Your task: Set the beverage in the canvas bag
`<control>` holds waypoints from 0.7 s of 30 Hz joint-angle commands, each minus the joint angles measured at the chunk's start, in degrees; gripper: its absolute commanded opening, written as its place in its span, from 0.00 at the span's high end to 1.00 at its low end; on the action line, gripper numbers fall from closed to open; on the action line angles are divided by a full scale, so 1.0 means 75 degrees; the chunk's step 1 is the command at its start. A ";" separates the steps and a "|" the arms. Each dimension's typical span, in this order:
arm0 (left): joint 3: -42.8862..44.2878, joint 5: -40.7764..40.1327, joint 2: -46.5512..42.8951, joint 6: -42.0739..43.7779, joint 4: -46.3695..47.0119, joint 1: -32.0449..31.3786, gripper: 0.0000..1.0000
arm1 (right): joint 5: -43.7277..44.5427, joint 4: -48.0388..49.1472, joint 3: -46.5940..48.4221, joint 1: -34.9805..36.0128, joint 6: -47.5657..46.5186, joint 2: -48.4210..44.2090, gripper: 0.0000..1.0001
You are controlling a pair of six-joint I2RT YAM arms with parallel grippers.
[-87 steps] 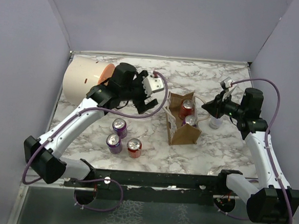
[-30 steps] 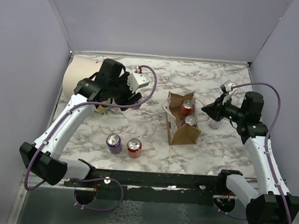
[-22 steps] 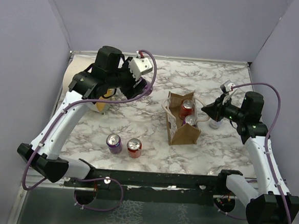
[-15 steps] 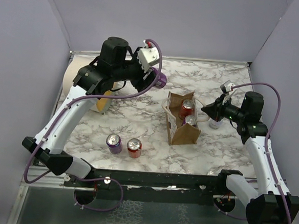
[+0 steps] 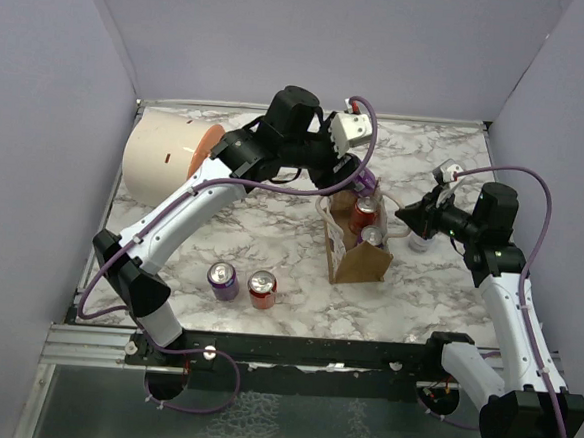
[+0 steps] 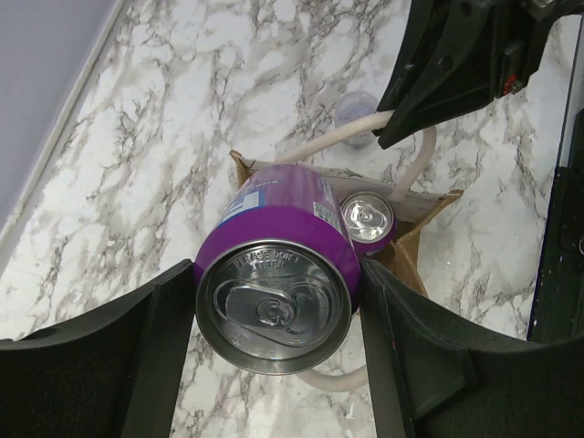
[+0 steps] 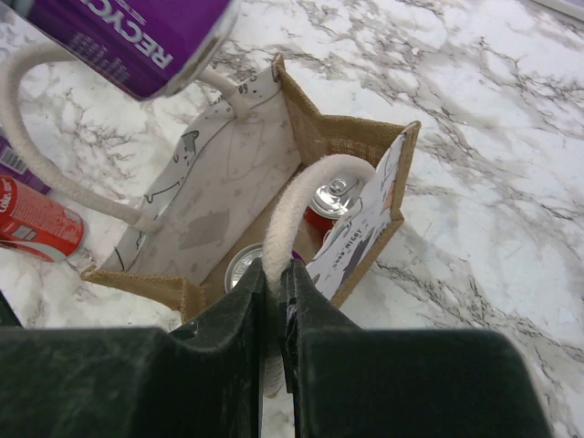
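A purple beverage can is clamped between the two black fingers of my left gripper, top end toward the camera. It hangs tilted just above the far rim of the brown canvas bag. From above, the left gripper sits over the bag's back edge. Inside the bag stand a red can and a purple can. My right gripper is shut on one white rope handle, pulling it to the right. In the right wrist view the purple can shows at the top left.
A big cream cylinder with an orange face lies at the back left. A purple can and a red can stand on the marble to the left of the bag, toward the front. A pale cup stands under the right wrist.
The left arm has swung right from the cream cylinder, carrying the purple can up and over to the bag's far rim. The right gripper has kept its hold on the handle.
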 commanded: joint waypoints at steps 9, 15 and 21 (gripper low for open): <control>0.0544 0.0145 0.1350 -0.0256 0.0360 -0.0238 1.00 | 0.0729 0.0359 -0.0443 -0.0040 0.0124 -0.0494 0.99; 0.0810 -0.0161 0.1875 -0.0272 -0.0307 -0.0347 1.00 | 0.1178 0.0289 -0.0296 -0.0040 0.0180 -0.0480 0.99; 0.0715 -0.0308 0.1950 -0.0172 -0.0674 -0.0374 1.00 | 0.1205 0.0285 -0.0217 -0.0040 0.0226 -0.0378 0.99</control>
